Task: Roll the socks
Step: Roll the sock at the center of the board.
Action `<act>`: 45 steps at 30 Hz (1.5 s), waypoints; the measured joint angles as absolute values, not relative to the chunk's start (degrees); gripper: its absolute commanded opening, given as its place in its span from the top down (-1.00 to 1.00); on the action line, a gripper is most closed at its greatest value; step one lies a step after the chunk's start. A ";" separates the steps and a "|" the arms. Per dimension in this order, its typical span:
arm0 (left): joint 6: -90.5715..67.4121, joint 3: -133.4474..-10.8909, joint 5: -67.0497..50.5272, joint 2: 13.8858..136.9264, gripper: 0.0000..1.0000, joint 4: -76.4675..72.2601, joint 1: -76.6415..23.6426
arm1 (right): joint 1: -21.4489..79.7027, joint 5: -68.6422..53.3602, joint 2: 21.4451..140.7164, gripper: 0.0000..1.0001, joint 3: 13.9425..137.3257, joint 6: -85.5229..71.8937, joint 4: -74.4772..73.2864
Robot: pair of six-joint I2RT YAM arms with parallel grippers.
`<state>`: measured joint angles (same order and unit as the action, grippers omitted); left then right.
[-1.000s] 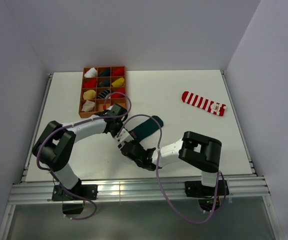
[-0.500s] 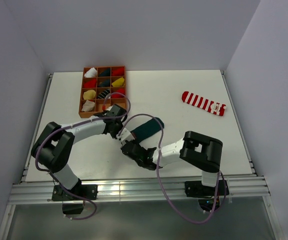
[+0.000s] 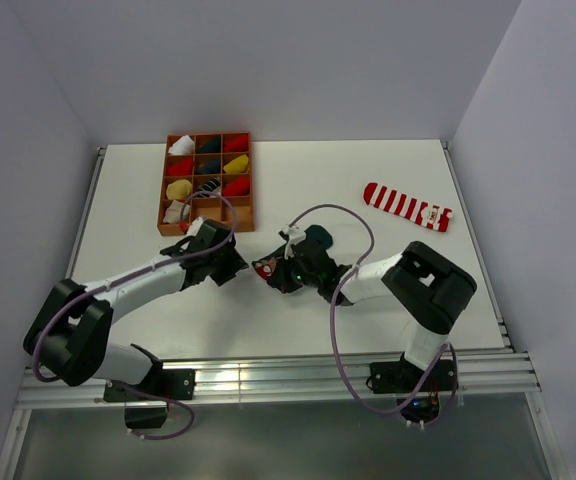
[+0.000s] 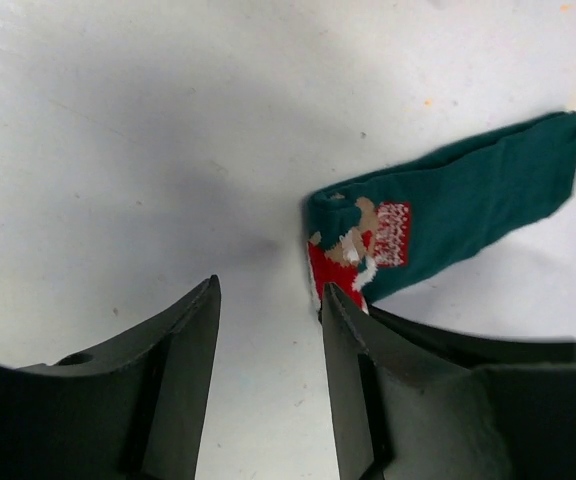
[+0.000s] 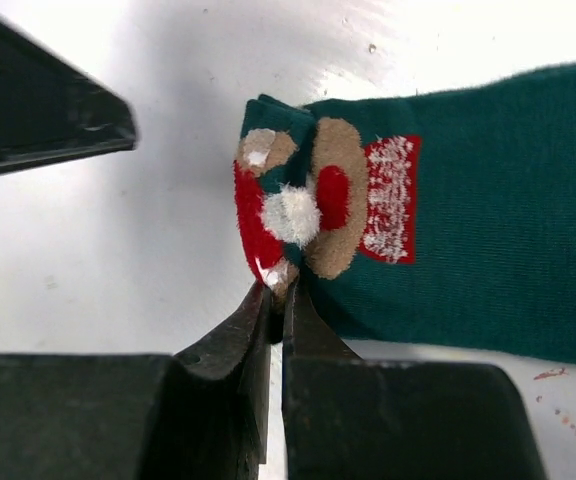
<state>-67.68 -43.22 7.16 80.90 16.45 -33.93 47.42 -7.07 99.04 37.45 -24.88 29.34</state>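
table [image 3: 388, 300]: white & flat, filled the mid of the top view; looked a bit shiny in the wrist views.
room: plain pale walls [image 3: 268, 70] at the back & both sides; a metal rail [image 3: 268, 378] ran along the bottom of the top view.
tray [image 3: 208, 135]: brown wood box w/ small squares, upper left of the top view; rolled bundles in red, yellow, white & dark sat inside.
striped sock [image 3: 407, 205]: red & white, lay flat at the right of the top view, well apart from both arms.
green sock [image 5: 488, 250]: near the mid of the table, w/ a red, tan & white figure at one end.
right gripper [image 5: 276, 300]: pinched tight on the green sock's edge, right by the figure.
left gripper [image 4: 268, 300]: let go, jaws apart, nothing between them, just beside the sock's figure end.
top view only: tray, striped sock, walls, both arms w/ purple cables [image 3: 333, 340].
left wrist view only: the green sock's whole length, running to the upper right of the frame.
right wrist view only: the pinch up close; one of the left fingers [image 5: 48, 120] was a dark wedge in the upper left.
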 measured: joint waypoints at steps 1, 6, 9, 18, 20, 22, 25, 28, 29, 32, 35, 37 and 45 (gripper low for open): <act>-68.29 -42.35 7.16 79.88 0.00 15.68 -33.93 | 46.22 -9.43 99.26 1.00 36.86 -26.06 30.55; -69.60 -40.32 6.33 78.37 -0.03 11.11 -33.93 | 39.18 -22.28 102.76 1.00 34.72 -33.41 38.13; -69.97 -39.51 5.15 78.54 -0.04 8.47 -33.93 | 36.16 -28.40 105.60 1.00 34.26 -37.89 42.41; -70.65 -39.13 1.69 84.31 -0.06 1.89 -34.28 | 31.57 -37.71 111.46 1.00 33.80 -47.46 50.50; -70.67 -39.22 1.32 85.58 -0.05 1.08 -34.57 | 31.07 -38.65 112.09 1.00 33.71 -48.60 51.40; -70.65 -39.44 1.26 86.74 -0.06 0.56 -34.74 | 30.70 -39.35 112.66 1.00 33.71 -49.52 52.10; -70.63 -40.45 1.21 88.84 -0.05 0.16 -34.76 | 30.48 -39.88 113.01 1.00 33.71 -50.04 52.56; -70.54 -41.56 1.26 90.63 -0.06 -0.16 -34.76 | 30.37 -40.16 113.23 1.00 33.74 -50.17 52.77; -70.52 -41.82 1.28 91.02 -0.05 -0.25 -34.76 | 30.37 -40.21 113.30 1.00 33.76 -50.28 52.88; -70.13 -42.37 1.32 91.74 -0.05 -0.54 -34.76 | 30.33 -40.36 113.38 1.00 33.82 -50.37 52.93; -69.82 -43.31 1.39 92.73 -0.04 -0.64 -34.76 | 30.30 -40.40 113.40 1.00 33.87 -50.35 52.84; -69.63 -43.81 1.41 93.25 -0.04 -0.67 -34.76 | 30.28 -40.51 113.40 1.00 34.04 -50.30 52.56; -68.84 -45.54 1.96 95.15 0.24 -0.75 -34.81 | 30.17 -40.88 113.40 1.00 34.50 -50.26 51.44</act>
